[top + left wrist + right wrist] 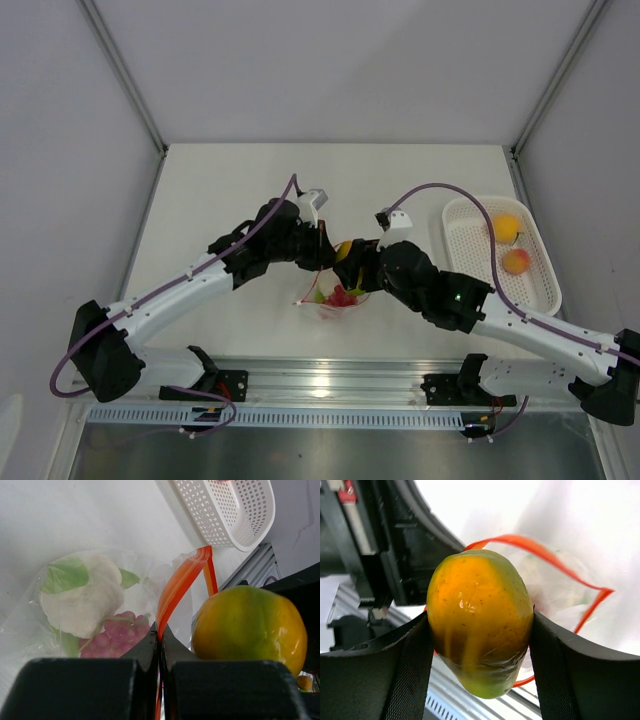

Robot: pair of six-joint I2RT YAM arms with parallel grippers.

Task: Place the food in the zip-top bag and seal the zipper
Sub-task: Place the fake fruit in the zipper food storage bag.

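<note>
On the white table (220, 190), between the two arms, lies the small clear floppy plastic bag (335, 300). Its mouth is edged by a thin red-orange zipper strip (177, 587). The left arm (200, 275) reaches in from the left, and its jaws are pressed together on that strip, pinching one side of the mouth and holding it up, so that the strip rises from between the black fingertips (150, 650) in a curve. Inside the bag, the left wrist view shows a white vegetable piece with green leaves (82, 597) and, touching it on its lower side, a red-pink berry cluster (112, 635). The right arm (520, 320) comes in from the right. Its jaws stand spread around a yellow-orange oval toy fruit with a green end (480, 625), gripping it on both sides between the black pads (415, 670). This fruit hangs just beside the left jaws at the bag's mouth. In the right wrist view the red-orange loop of the open mouth shows behind it, and whether its tip is already past the strip cannot be told. To the far right sits a white perforated plastic basket (470, 215), well apart from the bag, with two round orange fruits (506, 229) lying in it.
</note>
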